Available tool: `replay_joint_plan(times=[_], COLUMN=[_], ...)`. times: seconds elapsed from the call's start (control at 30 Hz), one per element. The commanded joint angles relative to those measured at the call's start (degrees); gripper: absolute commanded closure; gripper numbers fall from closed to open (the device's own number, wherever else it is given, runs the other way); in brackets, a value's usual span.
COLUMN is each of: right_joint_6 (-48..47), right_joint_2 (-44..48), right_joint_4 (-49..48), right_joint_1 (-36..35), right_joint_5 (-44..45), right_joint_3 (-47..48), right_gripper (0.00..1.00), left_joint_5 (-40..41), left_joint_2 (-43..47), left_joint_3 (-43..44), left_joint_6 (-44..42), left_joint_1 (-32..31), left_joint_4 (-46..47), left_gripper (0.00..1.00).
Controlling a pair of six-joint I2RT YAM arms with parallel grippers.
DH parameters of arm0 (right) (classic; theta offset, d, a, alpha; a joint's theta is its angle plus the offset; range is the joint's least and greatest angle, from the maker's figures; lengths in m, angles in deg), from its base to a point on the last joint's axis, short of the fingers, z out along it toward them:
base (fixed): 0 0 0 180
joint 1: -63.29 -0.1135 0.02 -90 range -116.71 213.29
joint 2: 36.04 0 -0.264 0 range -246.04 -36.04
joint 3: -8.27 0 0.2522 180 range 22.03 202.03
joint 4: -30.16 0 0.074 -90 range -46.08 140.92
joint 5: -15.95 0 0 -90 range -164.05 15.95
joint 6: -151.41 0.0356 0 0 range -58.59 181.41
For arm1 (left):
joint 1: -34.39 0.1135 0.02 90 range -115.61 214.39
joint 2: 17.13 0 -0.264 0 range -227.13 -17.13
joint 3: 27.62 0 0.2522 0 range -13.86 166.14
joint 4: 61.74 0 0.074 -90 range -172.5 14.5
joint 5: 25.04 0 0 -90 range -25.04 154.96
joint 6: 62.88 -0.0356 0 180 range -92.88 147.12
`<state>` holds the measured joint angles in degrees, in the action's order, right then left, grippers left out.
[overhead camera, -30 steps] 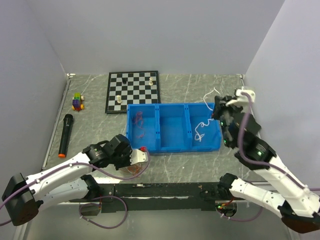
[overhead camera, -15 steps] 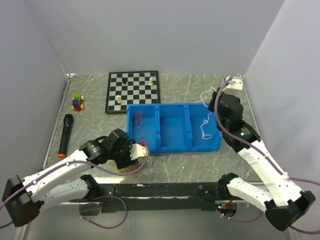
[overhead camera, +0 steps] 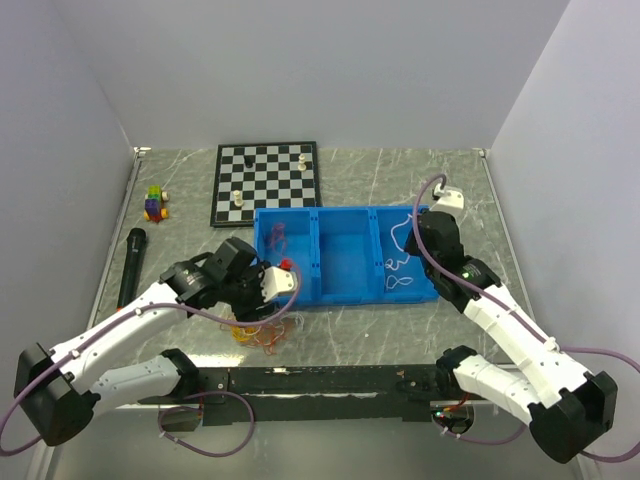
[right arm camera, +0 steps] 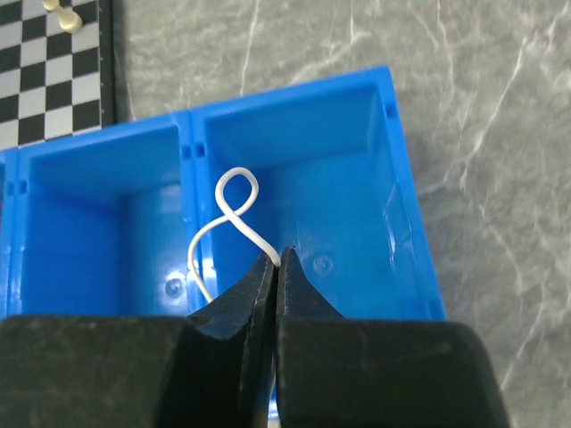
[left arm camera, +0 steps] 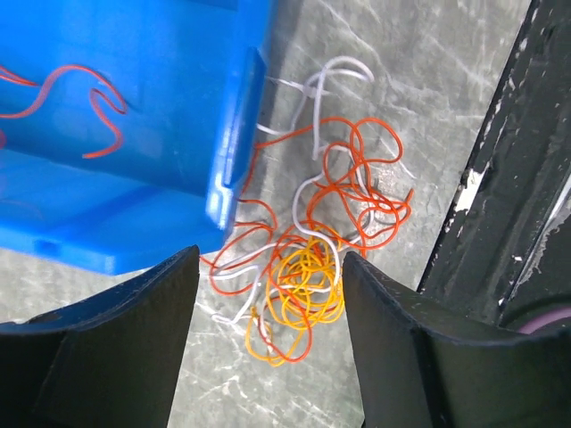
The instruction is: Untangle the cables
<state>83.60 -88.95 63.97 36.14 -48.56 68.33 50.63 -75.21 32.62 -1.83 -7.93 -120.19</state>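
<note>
White cable (right arm camera: pixel 235 218) between right fingers (right arm camera: pixel 239 310)

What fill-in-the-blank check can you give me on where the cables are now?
The cable pinched by the right fingers is ___.
In the top view, the red cable lies in the blue bin's ___ compartment.
The left fingers stand ___ above the orange, yellow and white tangle.
Missing: white; left; open.

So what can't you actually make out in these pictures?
Right wrist view: the white cable vanishes at its lower end behind the right gripper.
Left wrist view: the red cable runs off the left edge.
Left wrist view: the tangle overlaps too much to trace its knots.
Top view: the chess pieces are too small to identify.
</note>
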Motion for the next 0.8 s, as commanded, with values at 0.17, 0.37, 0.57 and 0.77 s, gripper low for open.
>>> replay_joint_plan(times=[0.17,0.37,0.57,0.77], right_joint_6=[6.01,5.58,6.01,4.27], right_joint_2=[-2.54,-4.93,0.07,-0.96], right_joint_4=[4.81,6.4,5.0,8.23], right_joint_1=[2.45,4.13,3.96,0.36], right_joint_5=[-1.24,-2.38,-8.34,-10.12], right_joint_3=[0.01,4.23,3.01,6.5], right_gripper=[1.0,0.46,0.28,0.2], left_joint_5=[-3.6,-3.95,-4.13,-1.67], left_joint_2=[-2.2,-1.95,-2.21,-2.91], left_joint_3=[7.57,7.05,5.82,5.29], left_joint_6=[-1.81,-0.85,-0.32,1.44], left_joint_1=[1.02,1.11,1.11,1.19], left_joint_4=[-7.87,-6.82,-6.64,-5.33], left_gripper=[0.29,0.29,0.29,0.21])
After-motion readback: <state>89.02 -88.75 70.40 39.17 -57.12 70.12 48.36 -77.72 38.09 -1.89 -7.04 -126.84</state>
